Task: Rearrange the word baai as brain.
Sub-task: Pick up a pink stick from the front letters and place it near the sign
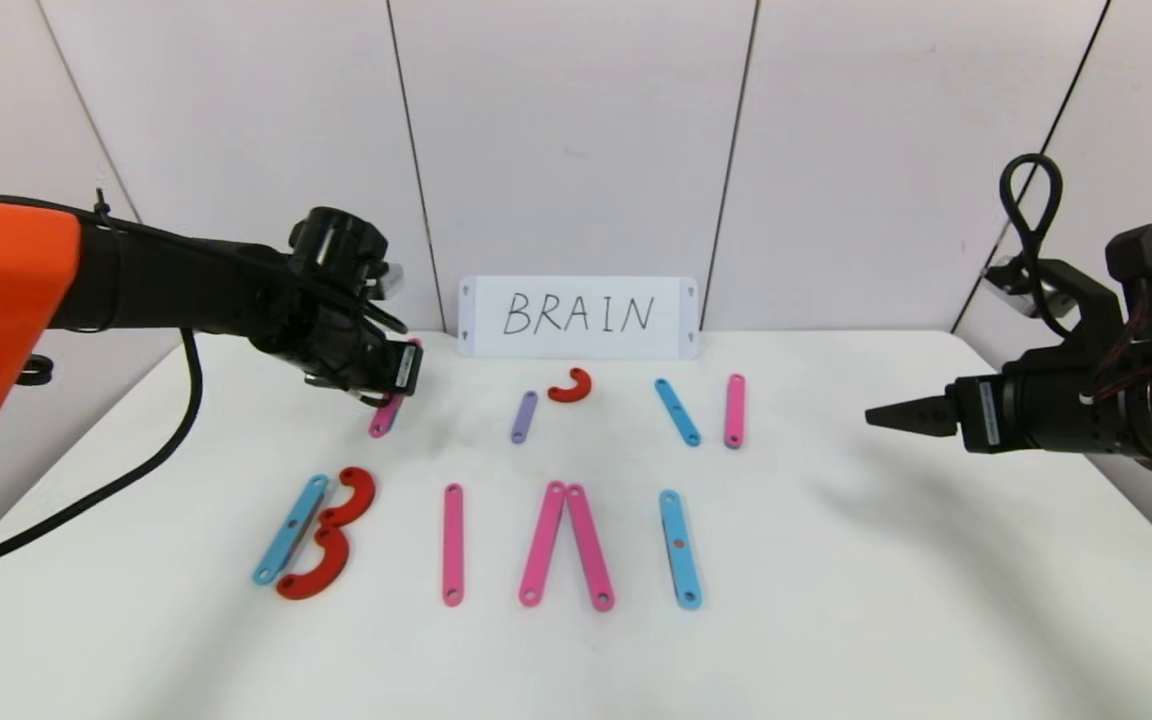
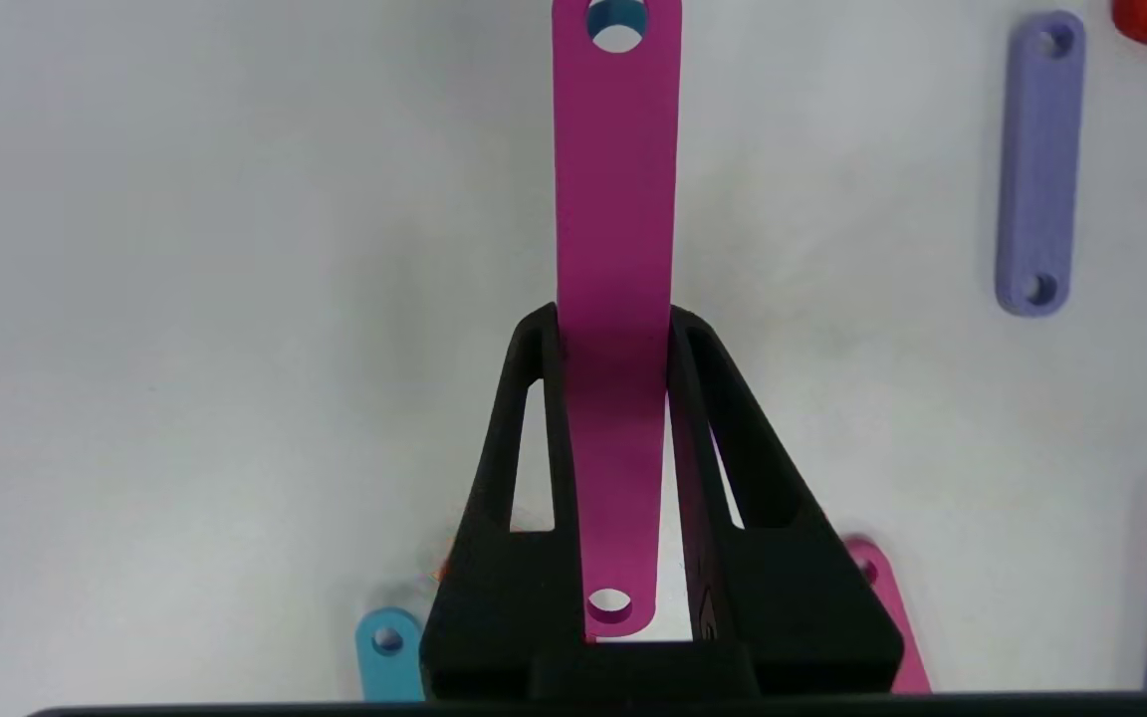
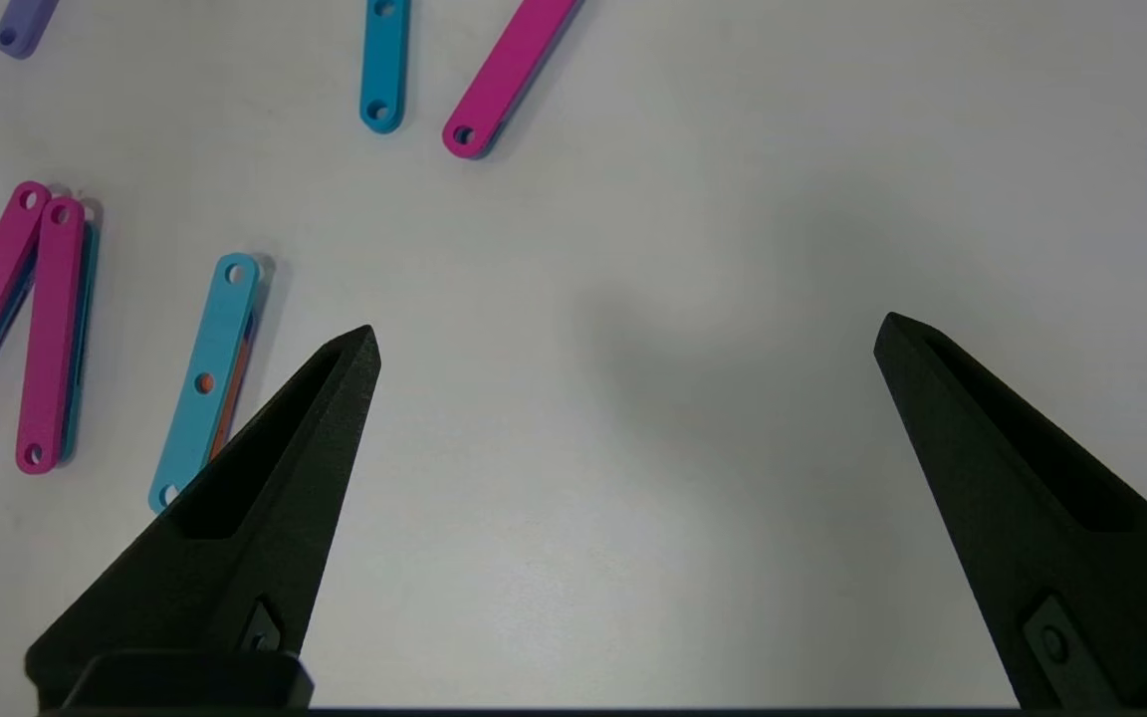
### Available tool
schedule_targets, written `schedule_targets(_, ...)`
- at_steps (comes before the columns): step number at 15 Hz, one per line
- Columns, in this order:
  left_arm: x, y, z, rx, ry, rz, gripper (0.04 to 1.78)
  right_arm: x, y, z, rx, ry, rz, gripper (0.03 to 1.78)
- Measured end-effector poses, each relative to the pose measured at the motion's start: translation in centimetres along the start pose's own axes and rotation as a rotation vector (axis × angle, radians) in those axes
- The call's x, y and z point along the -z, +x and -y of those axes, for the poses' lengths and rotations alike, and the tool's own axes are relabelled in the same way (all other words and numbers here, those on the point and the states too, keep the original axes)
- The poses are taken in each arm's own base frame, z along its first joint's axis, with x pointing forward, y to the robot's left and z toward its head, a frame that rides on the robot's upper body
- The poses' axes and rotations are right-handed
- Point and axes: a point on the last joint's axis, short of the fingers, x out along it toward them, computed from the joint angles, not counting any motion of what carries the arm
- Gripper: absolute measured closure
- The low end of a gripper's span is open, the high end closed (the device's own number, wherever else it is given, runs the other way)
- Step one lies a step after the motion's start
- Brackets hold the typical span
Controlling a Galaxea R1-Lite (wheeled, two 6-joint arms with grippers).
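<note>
left hand (image 2: 613,329) around one pink bar (image 2: 616,199)

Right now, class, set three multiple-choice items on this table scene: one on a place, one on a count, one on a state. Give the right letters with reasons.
1. Where does the white card stand?
A. against the back wall
B. at the front edge
C. under the right gripper

2. How many red curves lie on the table?
A. one
B. three
C. five

3. What is the left gripper doing?
A. hanging open
B. shut on a pink bar
C. shut on a purple bar

Answers: 1 A, the card leans at the wall. 2 B, two beside the blue bar, one behind. 3 B, its fingers clamp the pink bar.
</note>
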Motion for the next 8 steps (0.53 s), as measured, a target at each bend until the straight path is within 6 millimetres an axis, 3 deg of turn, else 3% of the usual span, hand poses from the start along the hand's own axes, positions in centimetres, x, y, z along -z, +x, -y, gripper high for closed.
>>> schedule_targets(8, -0.6, 5.4, -3.1, -0.056, -0.094, -0.068, 1.52, 0.1, 0.6, -0.1, 0.000, -0.006, -0.003, 0.07)
